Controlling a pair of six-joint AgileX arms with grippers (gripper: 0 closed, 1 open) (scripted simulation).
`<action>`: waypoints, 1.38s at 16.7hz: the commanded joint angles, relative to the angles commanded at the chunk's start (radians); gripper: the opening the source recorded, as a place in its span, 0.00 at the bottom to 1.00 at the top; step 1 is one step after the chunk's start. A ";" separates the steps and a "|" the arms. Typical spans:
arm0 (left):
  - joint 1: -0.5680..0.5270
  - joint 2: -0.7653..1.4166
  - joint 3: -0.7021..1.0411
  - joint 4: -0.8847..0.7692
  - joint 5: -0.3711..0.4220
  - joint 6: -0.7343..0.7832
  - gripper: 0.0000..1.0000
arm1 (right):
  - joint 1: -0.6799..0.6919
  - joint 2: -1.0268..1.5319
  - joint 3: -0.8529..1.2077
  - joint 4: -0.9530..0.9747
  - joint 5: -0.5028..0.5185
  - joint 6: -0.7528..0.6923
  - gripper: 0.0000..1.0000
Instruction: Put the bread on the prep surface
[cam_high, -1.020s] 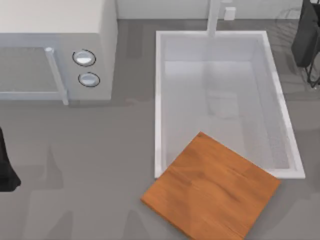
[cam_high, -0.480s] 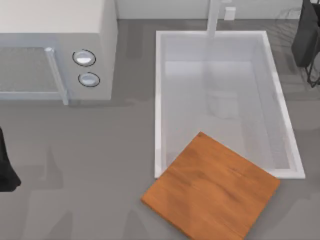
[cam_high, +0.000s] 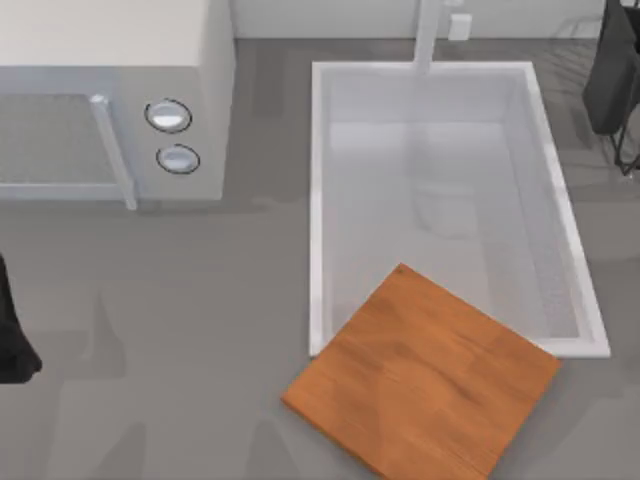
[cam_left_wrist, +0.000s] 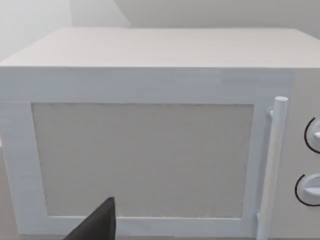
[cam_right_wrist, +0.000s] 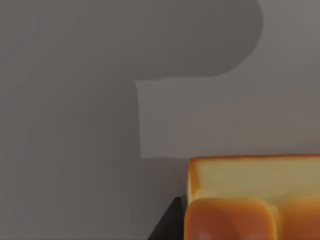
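Bread at right hand; board bare

Bread (cam_right_wrist: 250, 200) sits close before the right hand; grip cannot be told. Wooden board (cam_high: 425, 375) overlaps the sink (cam_high: 320, 200) corner. Left arm (cam_high: 12, 330) parked at table's left edge, facing the microwave (cam_left_wrist: 145, 145).

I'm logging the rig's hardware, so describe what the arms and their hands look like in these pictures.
The visible parts of both arms appear matte black and unmarked. The left arm is a dark wedge at the top view's left edge; its wrist view catches one black pointed finger tip. The right arm is out of the top view; its wrist view catches only a dark finger tip.
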 joint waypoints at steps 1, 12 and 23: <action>0.000 0.000 0.000 0.000 0.000 0.000 1.00 | 0.001 -0.030 0.013 -0.016 0.000 0.000 0.00; 0.000 0.000 0.000 0.000 0.000 0.000 1.00 | -0.002 -0.162 0.249 -0.390 0.000 -0.005 0.00; 0.000 0.000 0.000 0.000 0.000 0.000 1.00 | 0.165 -0.122 0.291 -0.400 -0.003 -0.136 0.00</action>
